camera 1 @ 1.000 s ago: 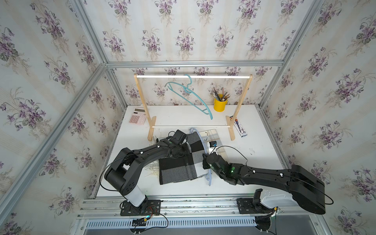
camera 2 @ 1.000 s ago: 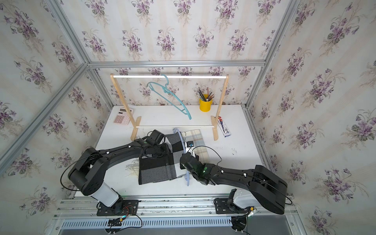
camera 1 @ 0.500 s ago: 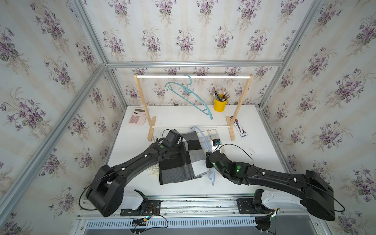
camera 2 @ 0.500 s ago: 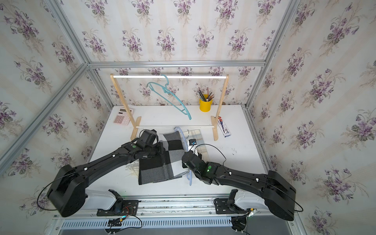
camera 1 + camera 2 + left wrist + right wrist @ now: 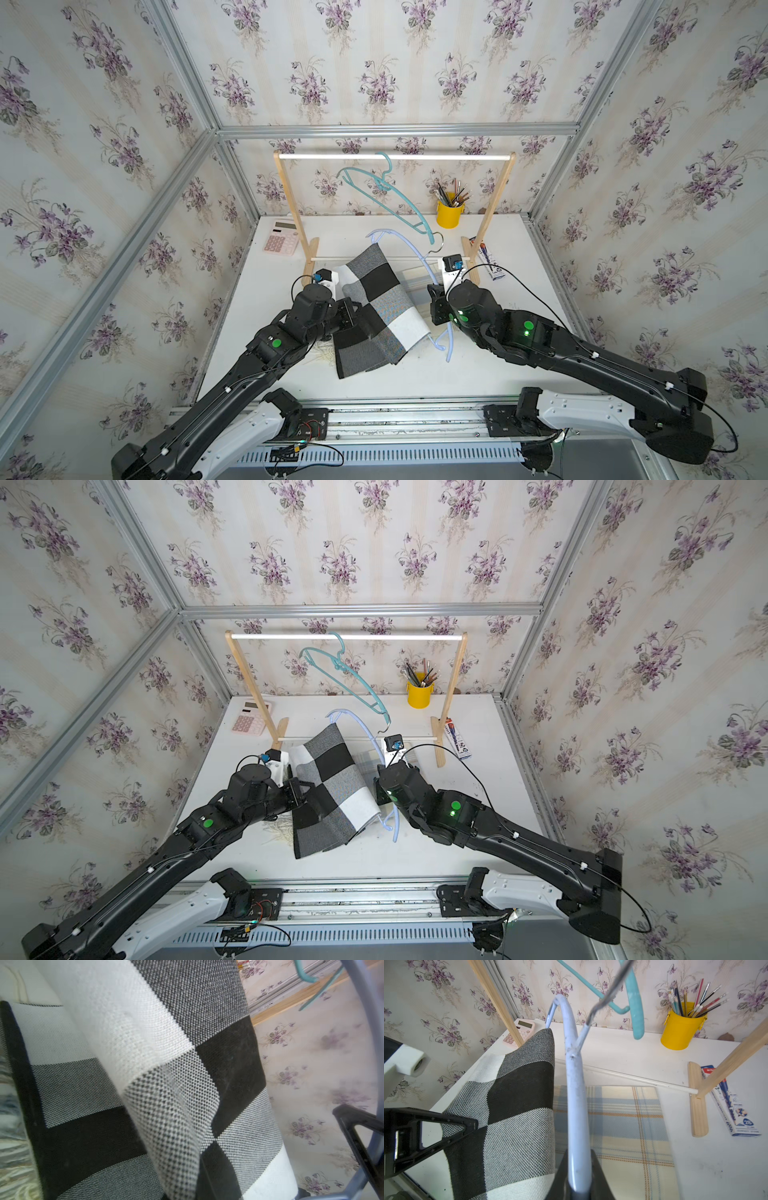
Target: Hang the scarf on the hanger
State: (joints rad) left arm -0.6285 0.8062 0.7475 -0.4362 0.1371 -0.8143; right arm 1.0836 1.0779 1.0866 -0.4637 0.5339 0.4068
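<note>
A pink calculator (image 5: 281,242) lies at the far left corner of the worktop (image 5: 415,384). The left end effector (image 5: 354,314) is pressed together on the side edge of the scarf (image 5: 376,305), a black, grey and white check. The scarf hangs over the pale blue hanger (image 5: 574,1088), which is raised off the worktop, and its lower end lies on the surface. The right end effector (image 5: 579,1180) pinches the hanger's tube just beside the scarf. Behind, a teal hanger (image 5: 388,195) hangs on the wooden rack (image 5: 495,208), near a yellow cup (image 5: 449,215) of pencils.
</note>
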